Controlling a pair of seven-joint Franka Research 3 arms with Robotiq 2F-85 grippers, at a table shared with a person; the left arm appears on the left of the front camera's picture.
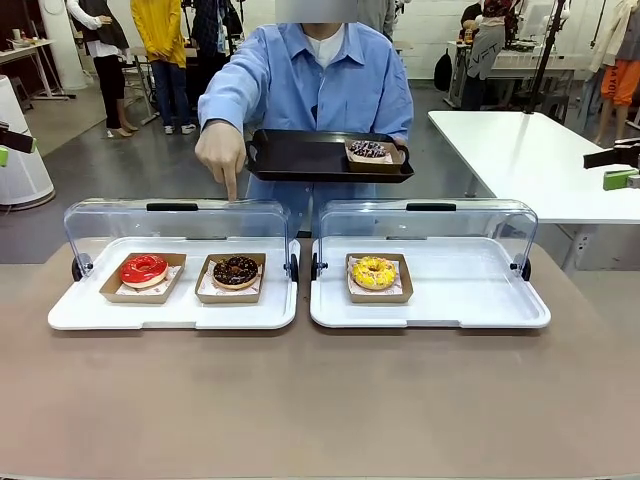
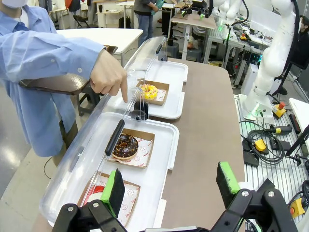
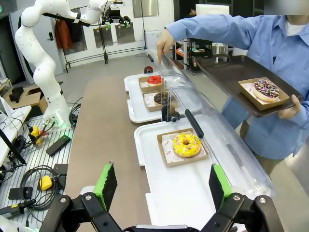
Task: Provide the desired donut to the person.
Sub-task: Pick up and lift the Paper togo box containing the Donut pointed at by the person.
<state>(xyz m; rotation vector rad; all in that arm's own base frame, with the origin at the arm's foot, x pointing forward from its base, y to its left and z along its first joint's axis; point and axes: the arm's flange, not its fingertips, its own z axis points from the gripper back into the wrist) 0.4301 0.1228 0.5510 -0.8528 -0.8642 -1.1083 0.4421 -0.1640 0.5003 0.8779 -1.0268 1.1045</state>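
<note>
The brown table (image 1: 320,400) spreads out before me, and at its far side stands the person (image 1: 310,80) in a light blue shirt. Two white serving trays lie side by side on the table, each with its clear lid raised toward the far edge: the left tray (image 1: 170,312) and the right tray (image 1: 470,285). The person holds a black tray (image 1: 300,160) above the far edge, between the two lids. My left pincer (image 2: 171,183) hangs off the left end of the table, its green-padded fingers spread wide with nothing between them. My right pincer (image 3: 162,181) hangs off the right end, equally wide apart and empty. On the left tray a red donut (image 1: 143,269) sits to the left and a chocolate donut (image 1: 236,270) to the right, each in its own small cardboard tray. A yellow donut (image 1: 373,272) sits on the left part of the right tray. A sprinkled donut (image 1: 368,150) rests on the right side of the black tray. The person's other hand (image 1: 220,150) points one finger down, just above the left lid, in line with the chocolate donut.
</note>
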